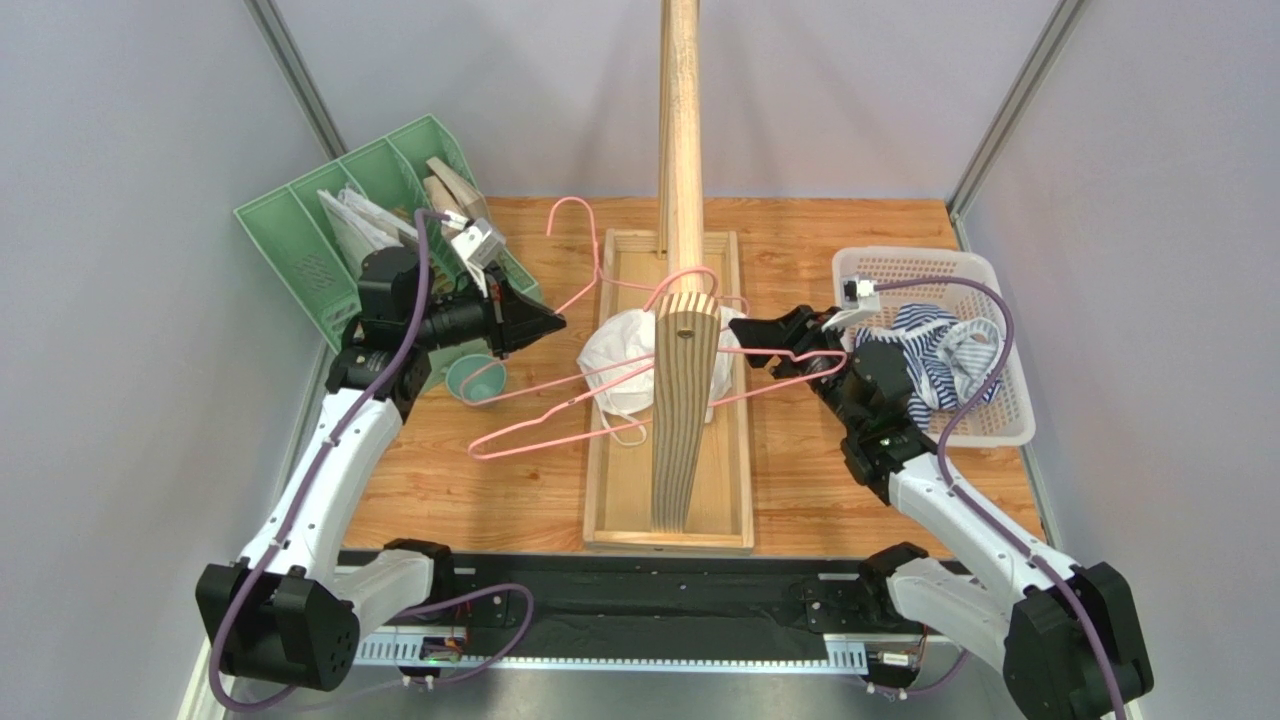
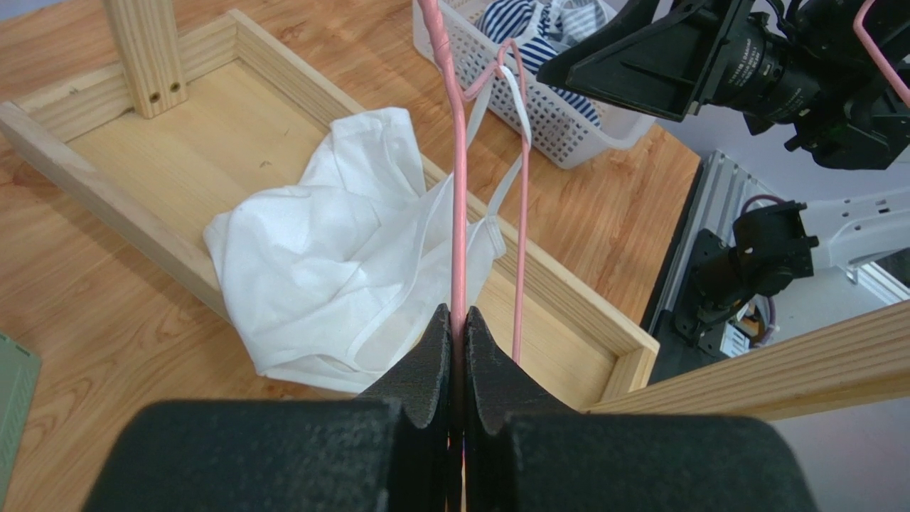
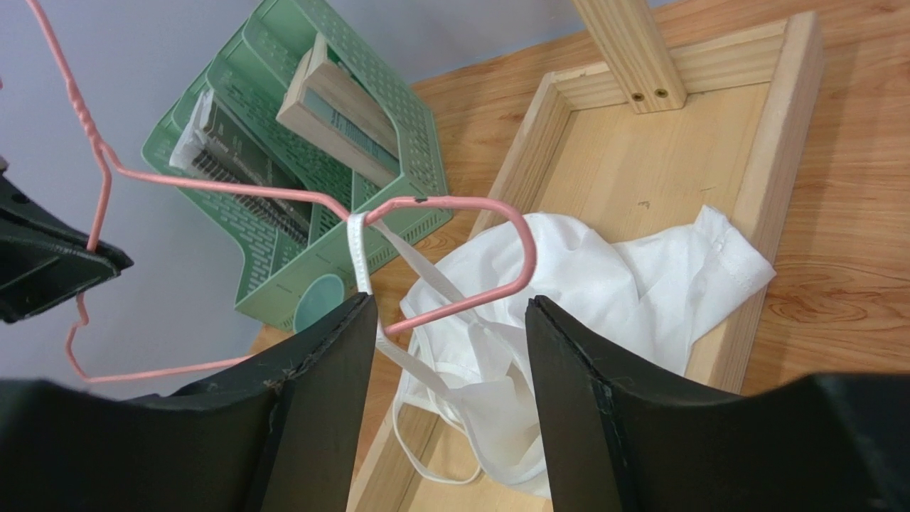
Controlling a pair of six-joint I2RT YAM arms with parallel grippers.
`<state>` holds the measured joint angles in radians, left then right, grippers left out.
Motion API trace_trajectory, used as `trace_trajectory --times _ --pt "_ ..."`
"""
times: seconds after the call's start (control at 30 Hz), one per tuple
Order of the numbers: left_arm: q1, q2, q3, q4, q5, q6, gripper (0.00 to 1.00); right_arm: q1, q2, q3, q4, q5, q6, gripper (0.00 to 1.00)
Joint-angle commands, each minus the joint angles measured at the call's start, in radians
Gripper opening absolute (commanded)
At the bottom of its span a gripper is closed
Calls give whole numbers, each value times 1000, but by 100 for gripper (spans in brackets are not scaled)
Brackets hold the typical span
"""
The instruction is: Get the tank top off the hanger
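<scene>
Tank top (image 2: 320, 256) lay heaped in the wooden tray (image 3: 785, 107) at the foot of the post (image 1: 681, 135). Its body was down on the boards, but at least one thin strap (image 3: 358, 251) was looped over the pink wire hanger (image 2: 460, 235) above it. The left gripper (image 2: 456, 320) had its fingers pinched tight on the hanger wire, close to the twisted neck. The right gripper (image 3: 449, 309) had its fingers spread wide, with the hanger's rounded end and the strap sitting between them, and nothing was caught in them yet.

The main risk I saw was the right fingers closing on wire and strap together. That would pin the strap to the hanger rather than free it. A pull toward the rounded end could also snag the strap on the bend, and the cloth would then be dragged up out of the tray.

The left hold was on thin, round wire, so a sideways tug from the right could have made the hanger swivel or slip in that pinch.

The post stood close to both arms, and a wide sweep might have knocked it.

I could not tell whether a second strap was also on the wire. If it was, clearing one strap would leave the job half done.
</scene>
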<state>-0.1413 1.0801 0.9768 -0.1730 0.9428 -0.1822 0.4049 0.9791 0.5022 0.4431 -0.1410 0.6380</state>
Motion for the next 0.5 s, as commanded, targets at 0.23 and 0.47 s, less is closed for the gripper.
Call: trace_trajectory --times 0.23,0.47 --pt "-64 26 2 56 16 -22 0 -113 12 64 75 -310 -9 43" --pt "-66 27 -1 79 33 -40 0 -120 95 133 32 -449 -18 42"
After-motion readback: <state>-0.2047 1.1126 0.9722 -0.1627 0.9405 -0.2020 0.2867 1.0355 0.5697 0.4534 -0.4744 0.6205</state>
